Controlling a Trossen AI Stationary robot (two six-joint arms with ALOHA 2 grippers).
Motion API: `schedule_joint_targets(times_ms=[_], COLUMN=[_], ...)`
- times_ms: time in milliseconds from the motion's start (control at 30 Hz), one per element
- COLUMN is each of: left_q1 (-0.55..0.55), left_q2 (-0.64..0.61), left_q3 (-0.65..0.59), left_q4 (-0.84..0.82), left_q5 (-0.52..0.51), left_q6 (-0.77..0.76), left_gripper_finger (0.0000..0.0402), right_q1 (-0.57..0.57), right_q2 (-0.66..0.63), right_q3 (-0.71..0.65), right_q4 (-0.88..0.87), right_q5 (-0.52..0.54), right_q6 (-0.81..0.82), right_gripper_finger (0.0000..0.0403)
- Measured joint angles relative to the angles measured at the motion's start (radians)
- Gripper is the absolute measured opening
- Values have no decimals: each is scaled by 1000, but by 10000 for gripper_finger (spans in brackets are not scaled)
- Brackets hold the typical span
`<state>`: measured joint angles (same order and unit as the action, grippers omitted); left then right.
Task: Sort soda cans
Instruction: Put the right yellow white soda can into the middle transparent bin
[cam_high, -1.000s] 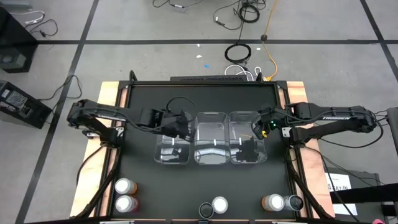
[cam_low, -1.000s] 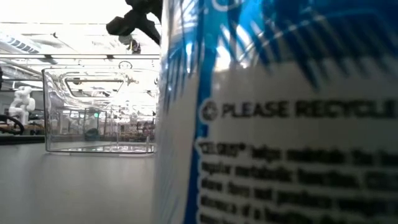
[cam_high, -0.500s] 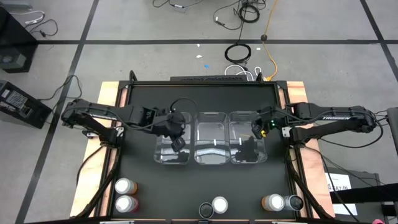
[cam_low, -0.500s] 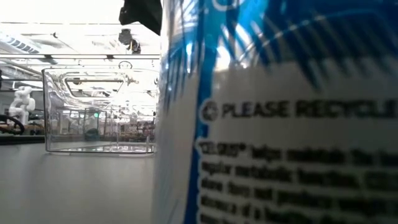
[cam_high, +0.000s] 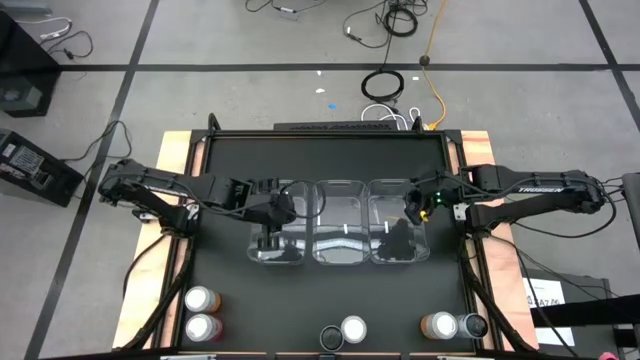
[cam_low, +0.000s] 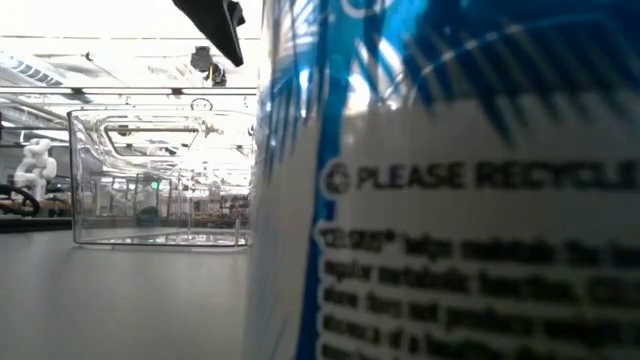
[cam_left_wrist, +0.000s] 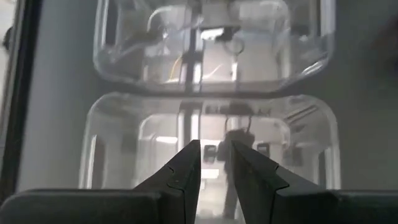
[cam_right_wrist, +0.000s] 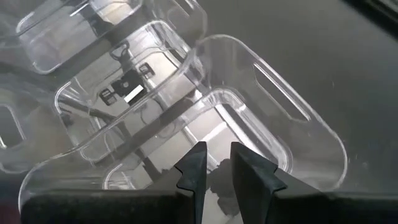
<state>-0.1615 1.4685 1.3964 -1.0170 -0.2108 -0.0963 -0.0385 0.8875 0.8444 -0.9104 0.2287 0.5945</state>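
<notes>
Several soda cans stand upright along the table's near edge in the high view: a pair at the left (cam_high: 200, 298) (cam_high: 200, 326), a pair in the middle (cam_high: 352, 328), and a pair at the right (cam_high: 437, 325) (cam_high: 472, 325). One blue-and-white can (cam_low: 450, 200) fills the right part of the low view. My left gripper (cam_high: 272, 225) (cam_left_wrist: 216, 152) hangs part open and empty above the left clear bin (cam_high: 256, 245), pointing down. My right gripper (cam_high: 408, 215) (cam_right_wrist: 217, 155) hangs part open and empty above the right clear bin (cam_high: 426, 240).
Three clear plastic bins stand side by side mid-table, with the middle bin (cam_high: 340, 255) between the two grippers. Bare black table lies between the bins and the cans. Copper-coloured strips (cam_high: 175, 150) border the table's left and right sides.
My left gripper has tipped from pointing toward the table's right to pointing down over the left bin, and has drawn back slightly toward the table's left edge.
</notes>
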Motion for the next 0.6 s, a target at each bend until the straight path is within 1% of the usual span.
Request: schedule_joint_targets(times_ms=[133,333,500,600], left_q1=[-4,-50,-103,-129], left_q2=[0,-6,-22,-49], left_q3=[-30,-97,-185,-252], left_q4=[112,256,434,544], left_q5=[28,37,35,16], left_q6=[2,-27,-29,-53], left_gripper_finger=[99,99,99,99], right_q1=[1,1,1,2], right_q2=[0,0,0,-12], right_q3=[0,0,0,0], right_q4=[37,81,85,85], right_q5=[-20,-27,-31,-89], right_q6=[-97,-214,-254,-290], right_gripper_finger=[66,66,64,49])
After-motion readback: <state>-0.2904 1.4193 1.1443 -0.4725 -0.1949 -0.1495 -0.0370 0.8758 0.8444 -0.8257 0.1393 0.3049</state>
